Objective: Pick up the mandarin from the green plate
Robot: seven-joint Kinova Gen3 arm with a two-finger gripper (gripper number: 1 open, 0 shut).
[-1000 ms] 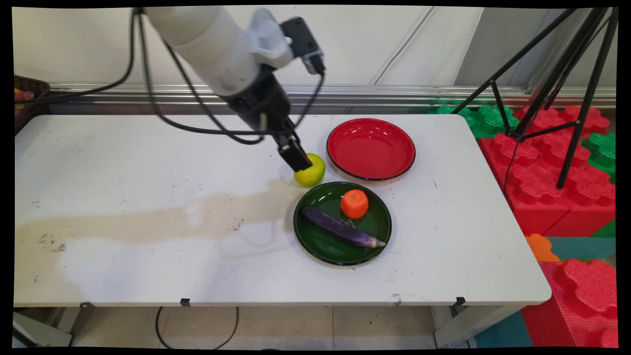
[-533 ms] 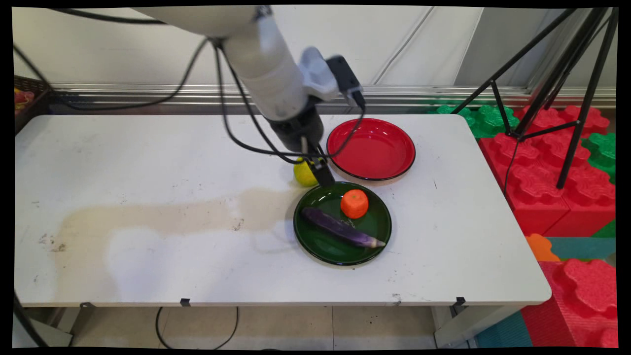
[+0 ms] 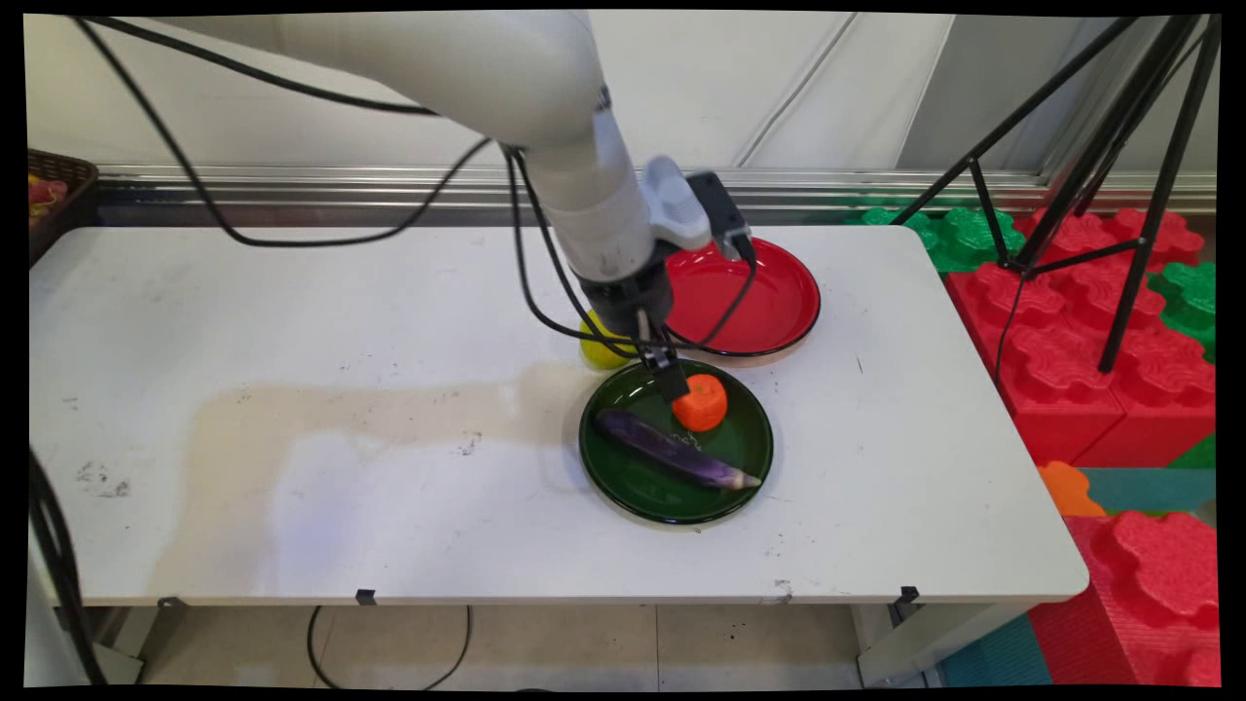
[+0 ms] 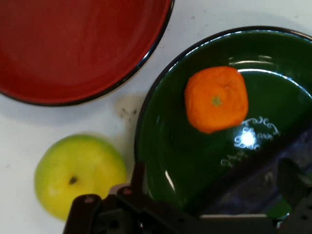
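My gripper (image 3: 672,382) hangs open and empty just over the back left part of a dark green plate (image 3: 623,492). An orange (image 3: 705,405) sits on that plate, right beside the fingertips, and a purple eggplant (image 3: 674,458) lies across the plate in front of it. In the hand view the orange (image 4: 216,99) lies ahead on the green plate (image 4: 165,146), and the gripper (image 4: 214,195) spans the plate's near part. A yellow-green apple (image 3: 596,352) rests on the table behind the arm, off the plate; the hand view shows the apple (image 4: 78,173) at lower left.
An empty red plate (image 3: 774,297) stands just behind the green one, also seen as the red plate (image 4: 73,48) in the hand view. A dark basket (image 3: 54,190) sits at the far left edge. A black tripod (image 3: 1071,146) and red and green foam blocks (image 3: 1090,321) stand beyond the table's right end.
The arm has swung right and toward the front, carrying the gripper from beside the apple to above the green plate near the orange. The apple stayed where it was.
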